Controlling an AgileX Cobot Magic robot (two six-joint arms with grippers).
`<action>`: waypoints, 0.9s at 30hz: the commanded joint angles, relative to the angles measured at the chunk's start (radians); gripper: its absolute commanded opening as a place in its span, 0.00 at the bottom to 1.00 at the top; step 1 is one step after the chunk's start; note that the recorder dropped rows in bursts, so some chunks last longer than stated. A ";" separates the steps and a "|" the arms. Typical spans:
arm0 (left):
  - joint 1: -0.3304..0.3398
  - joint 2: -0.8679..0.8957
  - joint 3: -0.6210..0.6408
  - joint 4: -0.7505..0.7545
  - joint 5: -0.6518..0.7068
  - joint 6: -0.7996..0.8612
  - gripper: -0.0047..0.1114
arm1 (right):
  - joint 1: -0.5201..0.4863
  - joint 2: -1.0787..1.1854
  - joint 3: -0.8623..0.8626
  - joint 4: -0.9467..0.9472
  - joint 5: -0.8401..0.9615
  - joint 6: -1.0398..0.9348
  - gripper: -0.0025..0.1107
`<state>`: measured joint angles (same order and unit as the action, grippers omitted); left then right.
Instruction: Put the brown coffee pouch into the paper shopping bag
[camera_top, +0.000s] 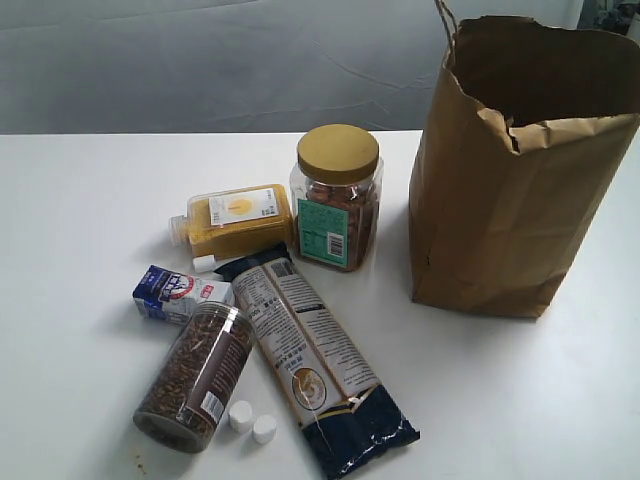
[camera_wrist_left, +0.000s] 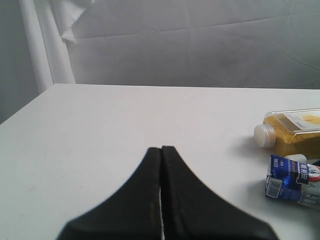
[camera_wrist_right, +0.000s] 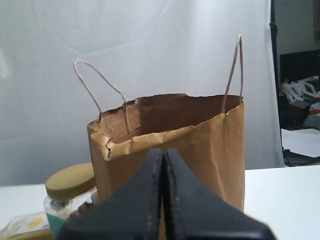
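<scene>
The paper shopping bag (camera_top: 515, 170) stands upright at the right of the table, crinkled, with a torn open rim and cord handles; the right wrist view shows the bag (camera_wrist_right: 210, 135) close ahead. The brown coffee pouch lies on the table in the exterior view. My left gripper (camera_wrist_left: 161, 148) is shut with nothing between its fingers, above bare table left of the groceries. My right gripper (camera_wrist_right: 163, 150) is shut and empty too, pointing at the bag's near wall. Neither gripper appears in the exterior view.
Left of the bag stand a nut jar with a gold lid (camera_top: 337, 195), a yellow bottle on its side (camera_top: 232, 221), a blue milk carton (camera_top: 180, 293), a grain jar lying down (camera_top: 197, 377), the long brown coffee pouch (camera_top: 315, 355) and two white caps (camera_top: 252, 422).
</scene>
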<state>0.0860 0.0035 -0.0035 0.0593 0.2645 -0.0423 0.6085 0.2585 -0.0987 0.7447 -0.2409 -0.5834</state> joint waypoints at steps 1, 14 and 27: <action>0.003 -0.003 0.004 0.005 -0.004 -0.003 0.04 | -0.014 -0.010 0.099 -0.219 -0.157 0.298 0.02; 0.003 -0.003 0.004 0.005 -0.004 -0.003 0.04 | -0.218 -0.075 0.099 -0.618 -0.069 0.610 0.02; 0.003 -0.003 0.004 0.005 0.000 -0.003 0.04 | -0.331 -0.259 0.099 -0.634 0.233 0.552 0.02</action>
<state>0.0860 0.0035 -0.0035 0.0593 0.2645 -0.0423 0.2866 0.0049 -0.0027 0.0981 -0.0336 0.0214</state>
